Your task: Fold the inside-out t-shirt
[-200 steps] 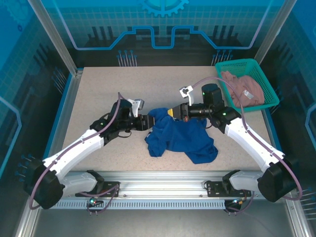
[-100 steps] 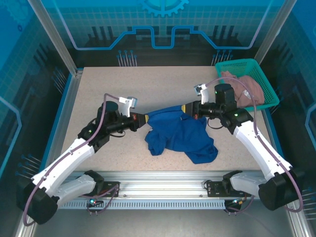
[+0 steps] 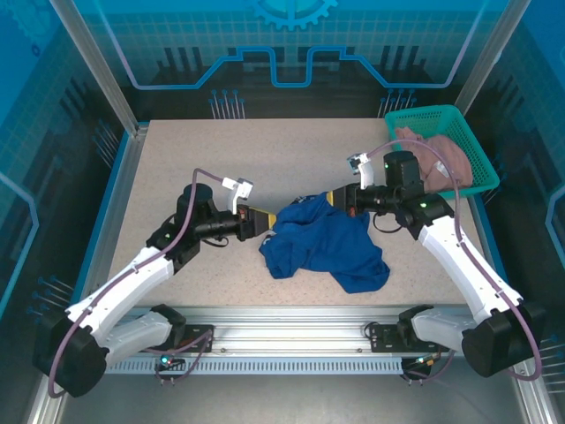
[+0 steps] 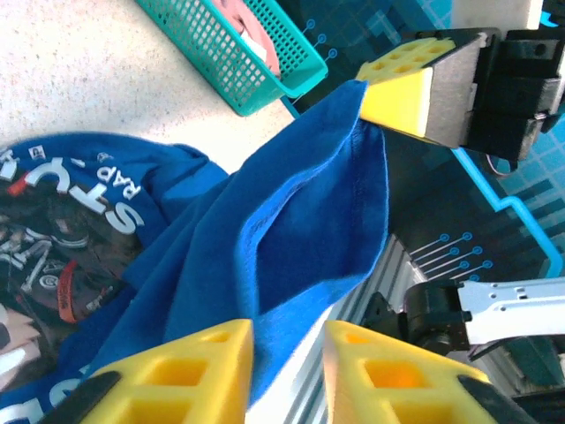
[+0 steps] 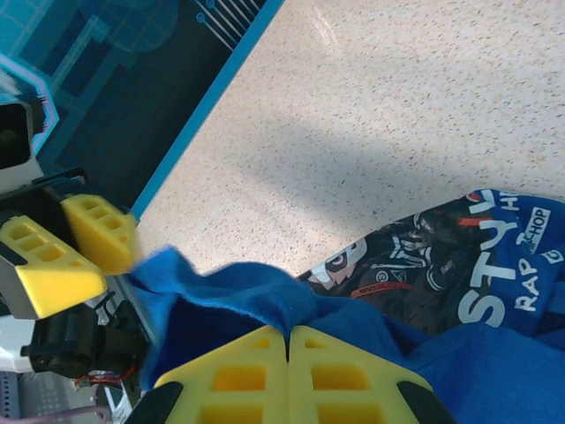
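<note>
The royal blue inside-out t-shirt (image 3: 327,243) lies crumpled mid-table, its pale printed graphic (image 5: 415,256) showing among the folds. My right gripper (image 3: 332,198) is shut on an upper edge of the shirt (image 5: 494,353) and holds that fold well above the table. The left wrist view has the right gripper's yellow fingers (image 4: 406,93) pinching the lifted corner of blue cloth (image 4: 291,203). My left gripper (image 3: 267,221) points at the shirt's left tip with its jaws apart (image 4: 288,353). The hanging hem rests against its left finger, unclamped.
A teal mesh basket (image 3: 459,119) at the back right corner holds a pinkish-beige garment (image 3: 433,159), just behind the right arm. Bare speckled tabletop (image 3: 203,159) stretches left and behind the shirt. A metal rail (image 3: 291,318) runs along the near edge.
Both grippers drew apart, stretching the shirt's upper edge. The left gripper, which had closed on the left tip first, then opened again, so that end has slackened. The right gripper kept its grip.
</note>
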Tool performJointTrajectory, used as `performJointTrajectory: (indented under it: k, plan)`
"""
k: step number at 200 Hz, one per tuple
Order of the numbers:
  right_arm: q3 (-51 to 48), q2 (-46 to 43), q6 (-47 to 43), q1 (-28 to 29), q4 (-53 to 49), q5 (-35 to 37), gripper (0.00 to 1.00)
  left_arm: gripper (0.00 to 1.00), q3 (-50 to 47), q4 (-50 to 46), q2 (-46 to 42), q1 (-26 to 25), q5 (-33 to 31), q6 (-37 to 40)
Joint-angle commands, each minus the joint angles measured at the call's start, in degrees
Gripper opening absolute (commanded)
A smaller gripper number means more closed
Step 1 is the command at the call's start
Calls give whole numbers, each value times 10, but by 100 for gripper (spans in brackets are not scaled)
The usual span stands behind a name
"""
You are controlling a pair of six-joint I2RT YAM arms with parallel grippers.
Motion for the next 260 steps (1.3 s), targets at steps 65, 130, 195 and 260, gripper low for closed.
performJointTrajectory:
  k: [65, 130, 195, 260]
  plan:
    - [26, 23, -6, 40, 9, -12, 0, 64, 54, -96, 32, -66, -124, 113]
    - [38, 35, -6, 44, 8, -4, 0, 74, 85, -149, 94, -182, -300, 201]
    - [53, 48, -16, 38, -9, 4, 0, 50, 79, -146, 120, -203, -284, 224]
    - [67, 61, -20, 31, -14, 2, 0, 56, 86, -160, 145, -232, -346, 254]
